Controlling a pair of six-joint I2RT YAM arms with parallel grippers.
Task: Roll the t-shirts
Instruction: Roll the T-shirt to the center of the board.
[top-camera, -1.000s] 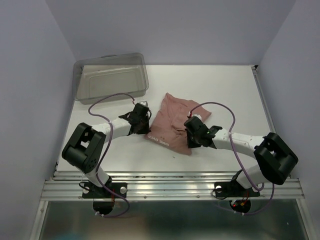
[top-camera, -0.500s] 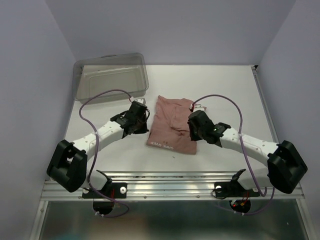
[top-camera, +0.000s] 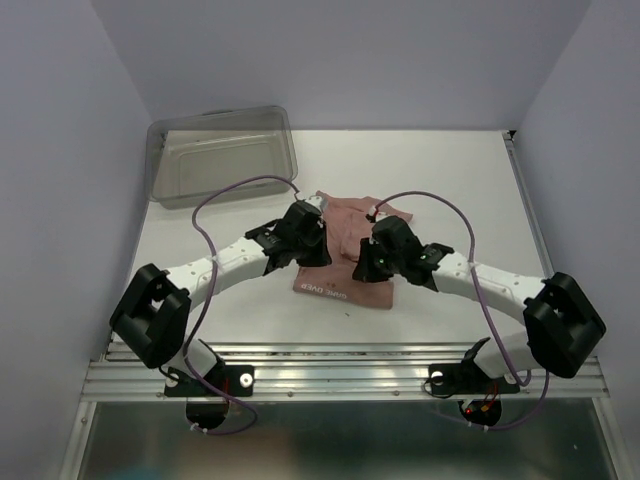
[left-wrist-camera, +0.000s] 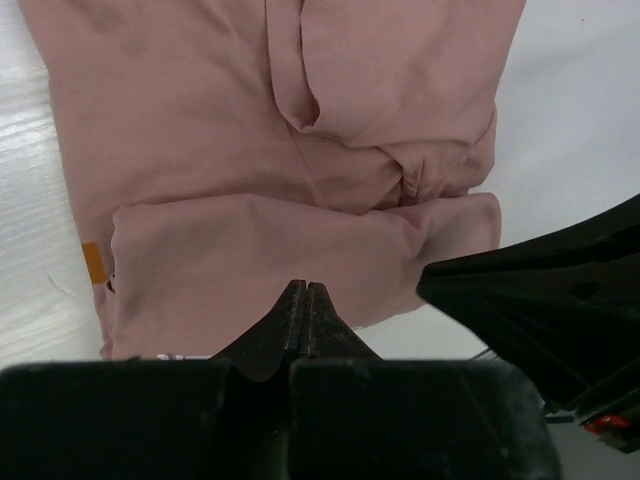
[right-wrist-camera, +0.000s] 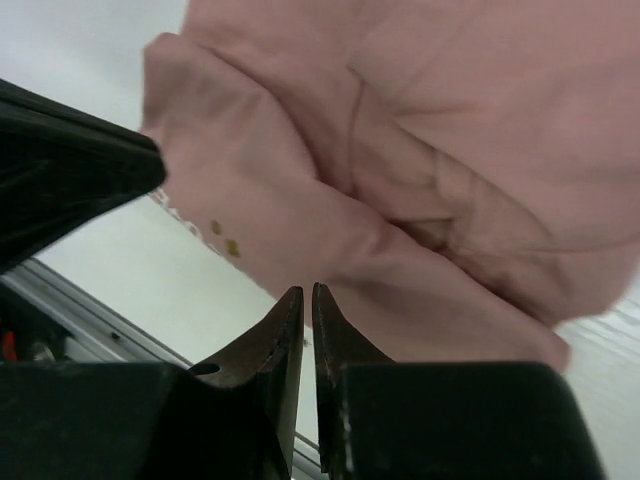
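Observation:
The dusty-pink t-shirt (top-camera: 345, 275) lies folded and rumpled at the table's middle, with a small print at its near edge. My left gripper (top-camera: 312, 232) hovers over the shirt's left part, jaws shut and empty. My right gripper (top-camera: 370, 258) hovers over its right part, jaws closed to a thin slit with nothing between them. In the left wrist view the shirt (left-wrist-camera: 250, 150) shows a folded flap and an orange mark (left-wrist-camera: 93, 262); the left gripper (left-wrist-camera: 305, 287) is above the flap's edge. In the right wrist view the shirt (right-wrist-camera: 450, 150) shows yellow specks (right-wrist-camera: 222, 238) ahead of the right gripper (right-wrist-camera: 305, 290).
A clear plastic bin (top-camera: 220, 115) stands at the back left. Purple cables loop over both arms. The two grippers are close together; each shows in the other's wrist view. The metal rail (top-camera: 340, 375) runs along the near edge.
Both grippers have moved toward each other over the shirt: the left one rightward onto its left part, the right one slightly leftward. The shirt has turned a little, its near edge now straighter.

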